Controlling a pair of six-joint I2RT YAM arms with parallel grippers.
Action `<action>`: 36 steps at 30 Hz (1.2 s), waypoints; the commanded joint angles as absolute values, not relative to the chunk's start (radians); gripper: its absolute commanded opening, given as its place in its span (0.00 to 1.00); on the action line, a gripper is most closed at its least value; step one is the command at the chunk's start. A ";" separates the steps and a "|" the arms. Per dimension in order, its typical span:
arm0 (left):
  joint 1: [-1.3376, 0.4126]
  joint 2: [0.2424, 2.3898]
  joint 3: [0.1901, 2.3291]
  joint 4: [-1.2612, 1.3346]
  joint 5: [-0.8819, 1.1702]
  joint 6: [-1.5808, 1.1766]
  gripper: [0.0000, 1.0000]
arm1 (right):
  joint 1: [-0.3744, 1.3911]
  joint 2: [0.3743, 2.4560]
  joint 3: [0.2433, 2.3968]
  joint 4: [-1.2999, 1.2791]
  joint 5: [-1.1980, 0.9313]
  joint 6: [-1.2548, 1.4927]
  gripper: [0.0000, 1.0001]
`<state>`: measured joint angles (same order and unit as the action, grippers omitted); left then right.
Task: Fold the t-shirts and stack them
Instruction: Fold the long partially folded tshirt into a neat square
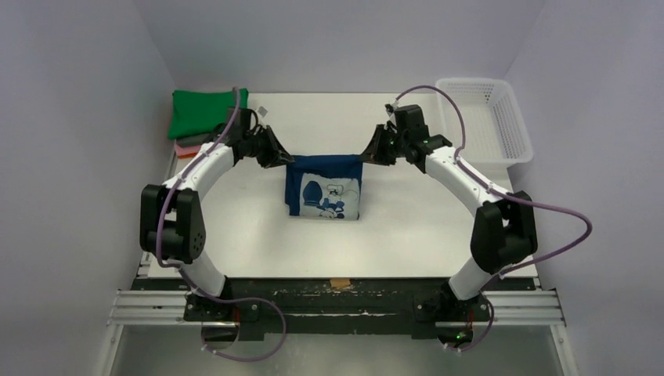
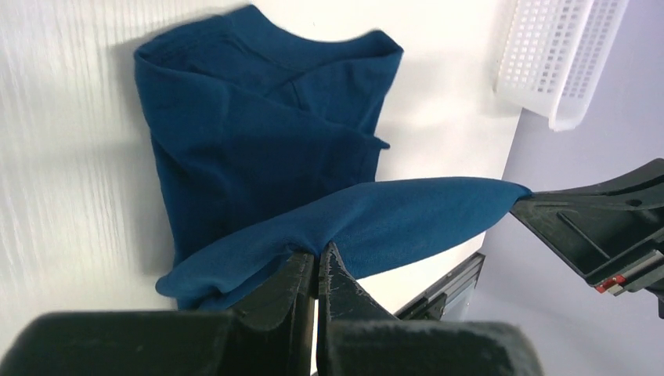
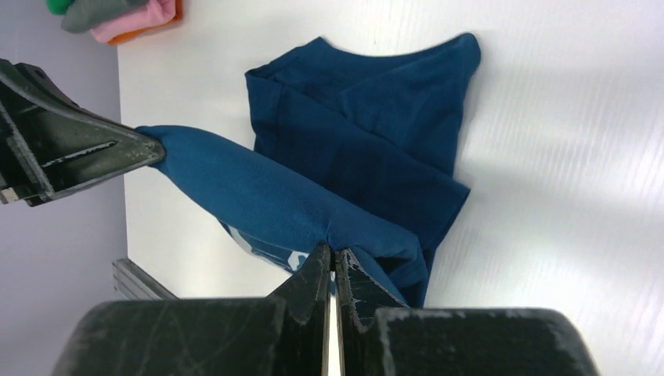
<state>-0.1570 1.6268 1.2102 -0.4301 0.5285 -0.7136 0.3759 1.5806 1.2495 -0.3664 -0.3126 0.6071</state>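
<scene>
Top external view is showing the left claw (image 1: 283, 159) and right claw (image 1: 365, 157) each clenching the navy t-shirt (image 1: 322, 188) by its upper edge, its lower part resting on the counter (image 1: 399, 235). Well apart, the folded tees (image 1: 207, 113) are sitting far-left and the mesh basket (image 1: 479, 83) far-right; open surface is lying toward the bases.

Clad in white along the tubular links of the left arm (image 1: 205, 163) and right arm (image 1: 462, 176), with boxy black housings at the joints. Strung with lilac cables (image 1: 548, 205) looping from base to wrist. Tipped in matte black: left hand (image 2: 317, 258) and right hand (image 3: 330, 258), wedge-fingered, edges scuffed pale. Tagged with a small red tab (image 2: 611, 283) on the right hand's flank.
</scene>
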 commanded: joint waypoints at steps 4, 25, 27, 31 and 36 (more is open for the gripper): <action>-0.105 1.817 1.351 -0.379 0.539 -0.695 0.00 | 0.327 1.802 1.430 -0.272 -0.415 0.574 0.00; -0.090 2.024 1.627 -0.430 0.594 -0.647 0.74 | 0.265 2.132 1.734 -0.380 -0.344 0.538 0.69; -0.108 1.953 1.585 -0.416 0.574 -0.646 0.82 | 0.268 2.060 1.657 -0.372 -0.313 0.524 0.89; -0.185 1.852 1.511 -0.426 0.534 -0.610 0.95 | 0.290 1.894 1.474 -0.299 -0.365 0.520 0.94; -0.245 1.877 1.504 -0.452 0.520 -0.621 0.95 | 0.350 1.841 1.358 -0.225 -0.496 0.544 0.96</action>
<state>-0.2073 1.8744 1.5131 -0.4370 0.5343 -0.6418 0.2970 1.8782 1.4117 -0.3096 -0.3786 0.5457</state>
